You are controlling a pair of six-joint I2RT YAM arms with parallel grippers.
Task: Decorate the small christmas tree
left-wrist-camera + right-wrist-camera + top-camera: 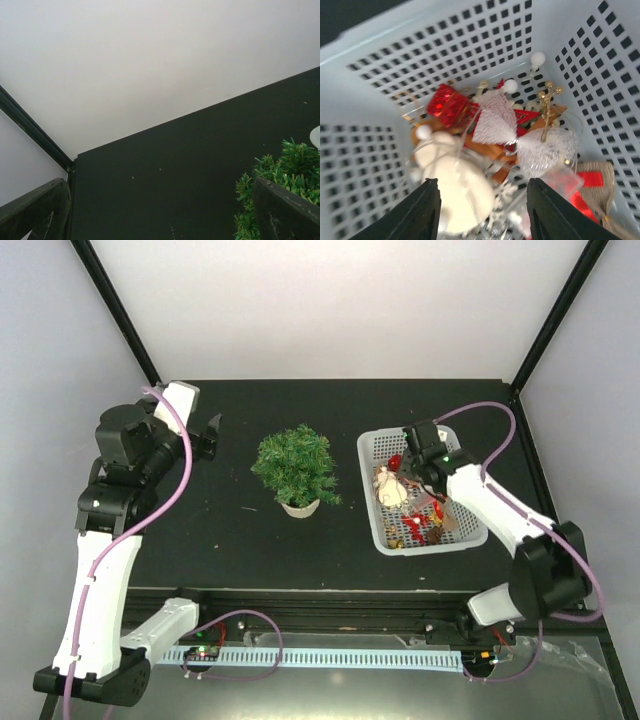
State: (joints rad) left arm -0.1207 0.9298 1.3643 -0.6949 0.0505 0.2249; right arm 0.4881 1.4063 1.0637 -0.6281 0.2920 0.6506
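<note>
The small christmas tree [295, 466], bushy dark green in a whitish pot, stands mid-table; its needles [290, 167] show at the right edge of the left wrist view. A white perforated basket [372, 448] to its right holds ornaments: a cream snowman [457, 187], a red foil piece [447, 104], a white mesh bow [520, 132]. My right gripper [482, 200] hangs open inside the basket, its fingers either side of the snowman and some clear wrapping, gripping nothing. My left gripper [208, 436] is wide open and empty, raised left of the tree.
The basket's walls [380, 145] close in around the right gripper on three sides. A burlap ornament with red ribbon [592, 182] lies at the right. Black frame posts [115, 305] rise at the table's back corners.
</note>
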